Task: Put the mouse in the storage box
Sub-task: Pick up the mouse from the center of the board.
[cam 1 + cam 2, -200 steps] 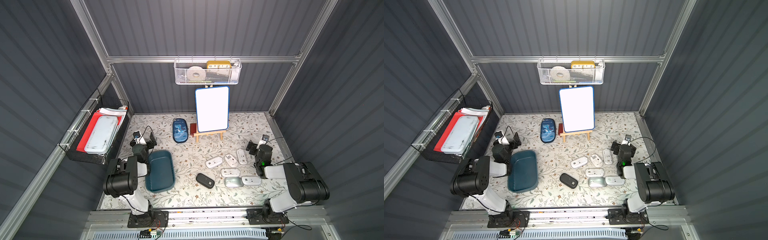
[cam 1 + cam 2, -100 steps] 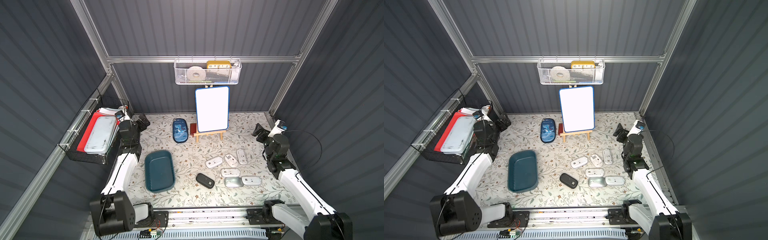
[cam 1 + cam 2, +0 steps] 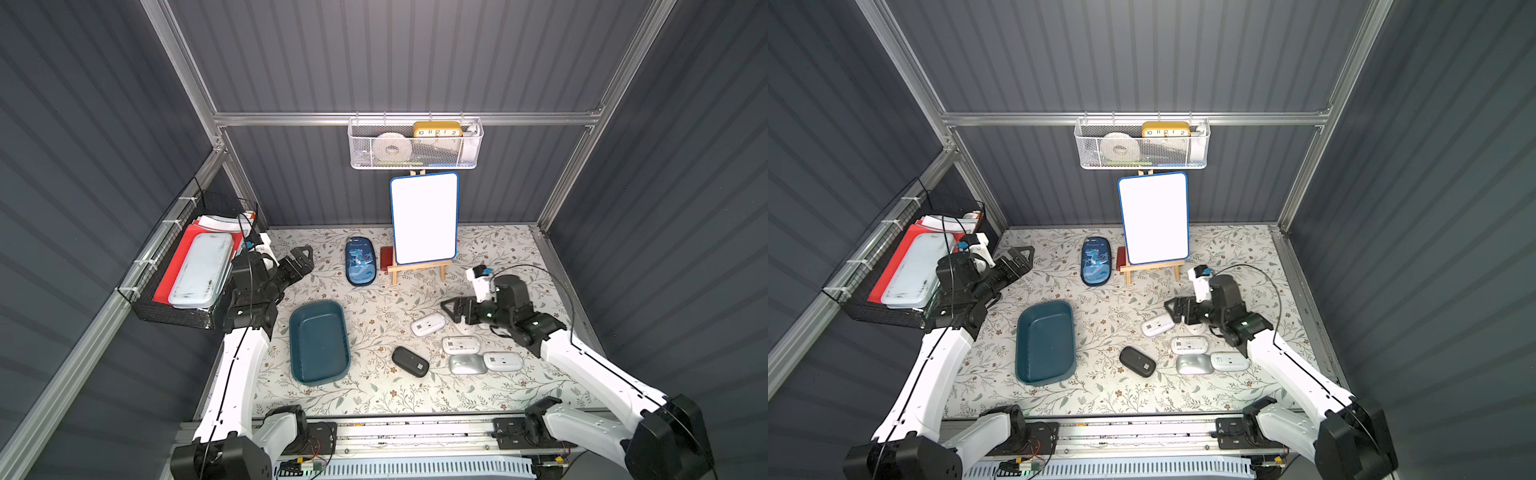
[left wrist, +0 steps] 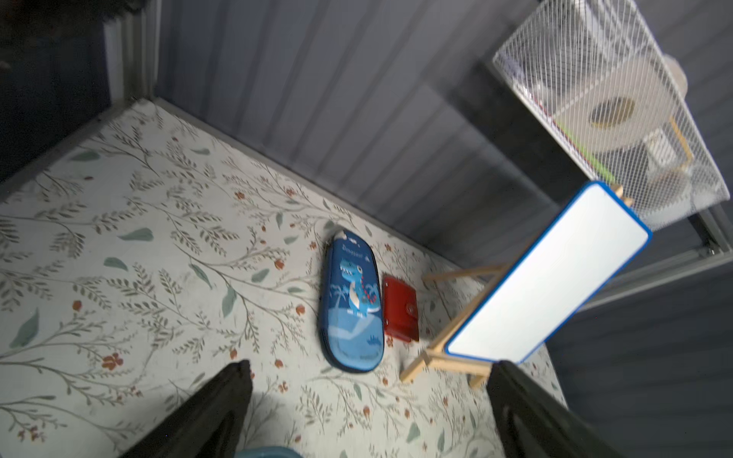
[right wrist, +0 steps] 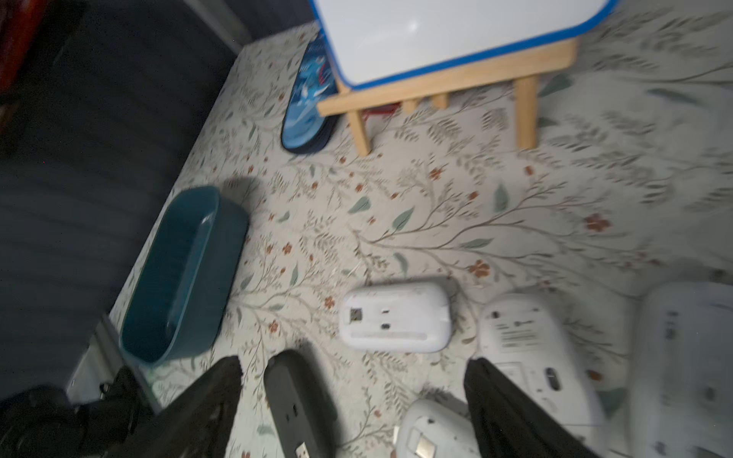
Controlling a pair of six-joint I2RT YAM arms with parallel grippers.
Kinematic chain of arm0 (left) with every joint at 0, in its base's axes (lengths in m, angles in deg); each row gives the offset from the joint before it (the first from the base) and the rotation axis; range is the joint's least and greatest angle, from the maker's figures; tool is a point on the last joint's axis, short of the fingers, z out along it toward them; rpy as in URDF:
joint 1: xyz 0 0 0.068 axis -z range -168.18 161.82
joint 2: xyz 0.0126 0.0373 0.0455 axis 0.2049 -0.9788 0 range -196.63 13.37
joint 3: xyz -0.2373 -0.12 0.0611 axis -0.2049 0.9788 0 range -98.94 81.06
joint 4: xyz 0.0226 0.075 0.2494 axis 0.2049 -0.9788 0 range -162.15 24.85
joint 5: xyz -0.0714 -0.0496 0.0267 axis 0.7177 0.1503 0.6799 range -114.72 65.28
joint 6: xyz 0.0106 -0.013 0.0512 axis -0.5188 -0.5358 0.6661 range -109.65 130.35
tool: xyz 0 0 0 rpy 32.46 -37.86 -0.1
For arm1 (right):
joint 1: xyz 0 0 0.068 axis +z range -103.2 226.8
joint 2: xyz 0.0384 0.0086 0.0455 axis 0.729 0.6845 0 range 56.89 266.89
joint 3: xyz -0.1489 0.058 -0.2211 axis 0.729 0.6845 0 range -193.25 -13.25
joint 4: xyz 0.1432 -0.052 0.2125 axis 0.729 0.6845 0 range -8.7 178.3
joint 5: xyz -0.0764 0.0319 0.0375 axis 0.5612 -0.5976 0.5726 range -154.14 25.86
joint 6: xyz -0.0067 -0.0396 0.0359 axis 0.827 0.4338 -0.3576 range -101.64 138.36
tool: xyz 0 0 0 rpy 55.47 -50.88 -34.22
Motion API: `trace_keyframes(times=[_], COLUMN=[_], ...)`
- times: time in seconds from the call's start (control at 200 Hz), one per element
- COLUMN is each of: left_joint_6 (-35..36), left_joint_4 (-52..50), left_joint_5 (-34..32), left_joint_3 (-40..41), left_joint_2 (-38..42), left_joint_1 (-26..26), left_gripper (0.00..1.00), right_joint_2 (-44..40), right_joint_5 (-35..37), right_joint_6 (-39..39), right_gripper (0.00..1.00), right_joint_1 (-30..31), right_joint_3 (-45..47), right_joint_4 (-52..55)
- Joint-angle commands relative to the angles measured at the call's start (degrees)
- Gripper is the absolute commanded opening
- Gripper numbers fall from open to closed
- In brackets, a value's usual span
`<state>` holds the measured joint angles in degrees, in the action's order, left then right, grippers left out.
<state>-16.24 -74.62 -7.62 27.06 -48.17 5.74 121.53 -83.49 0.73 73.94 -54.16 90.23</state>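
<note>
We are looking into a robot lab cell. Grey ribbed wall panels (image 3: 374, 54) set in aluminium framing (image 3: 291, 119) close in a floral-covered surface (image 3: 374, 399). A white left arm (image 3: 239, 374) and right arm (image 3: 590, 374) are mounted on a rail (image 3: 415, 433) along its near edge, and a white mesh basket (image 3: 415, 157) hangs from the framing.

free: mat (image 3: 370, 332) between storage box (image 3: 318, 343) and black mouse (image 3: 410, 361) — open | obstacle: easel (image 3: 419, 266) (rear)

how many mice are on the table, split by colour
white plastic computer mice: 5 (two show only in the right wrist view, blurred)
silver computer mouse: 1
black computer mouse: 1
total: 7
</note>
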Motion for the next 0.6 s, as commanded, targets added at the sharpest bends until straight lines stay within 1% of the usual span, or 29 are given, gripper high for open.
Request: trace_keyframes(times=[0.0,0.03,0.055,0.115,0.165,0.18,0.21,0.32,0.415,0.595], left_joint_6=[5.3,6.0,6.6,7.3,7.1,6.9,6.6,6.4,6.4,6.3], left_joint_4=[-7.4,-8.1,-8.5,-9.0,-7.8,-7.3,-6.4,-4.7,-4.9,-4.7], left_joint_5=[9.3,10.0,10.5,10.6,11.2,11.3,11.6,12.4,12.0,11.6], left_joint_3=[-3.2,-3.5,-3.4,-2.5,-1.0,-0.5,0.4,2.3,2.6,2.9], left_joint_2=[1.7,2.1,2.5,4.1,5.6,6.0,7.0,9.4,10.2,11.1], left_joint_1=[-0.2,-0.2,-0.2,-0.2,-0.2,-0.2,-0.2,-0.1,0.0,0.1], left_gripper=[0.97,0.98,0.97,0.98,0.98,0.98,0.98,0.99,0.99,0.99], right_joint_2=[3.9,4.4,6.8,9.4,11.9,12.7,14.1,19.5,23.1,27.5], right_joint_5=[0.3,0.9,1.4,2.8,4.6,6.8,8.2,11.4,14.1,17.3], right_joint_6=[4.2,4.7,5.2,6.5,7.1,7.1,7.5,8.9,10.9,13.4], right_gripper=[0.92,0.92,0.92,0.92,0.93,0.93,0.93,0.94,0.95,0.95], right_joint_1=[6.5,8.2,9.8,13.0,15.7,16.5,18.0,22.3,24.8,26.3], right_joint_3=[-2.2,-2.6,-3.0,-4.0,-5.0,-5.5,-6.2,-9.1,-11.3,-13.1], right_joint_4=[6.2,7.2,7.9,9.7,10.9,11.4,12.2,14.8,16.6,16.8])
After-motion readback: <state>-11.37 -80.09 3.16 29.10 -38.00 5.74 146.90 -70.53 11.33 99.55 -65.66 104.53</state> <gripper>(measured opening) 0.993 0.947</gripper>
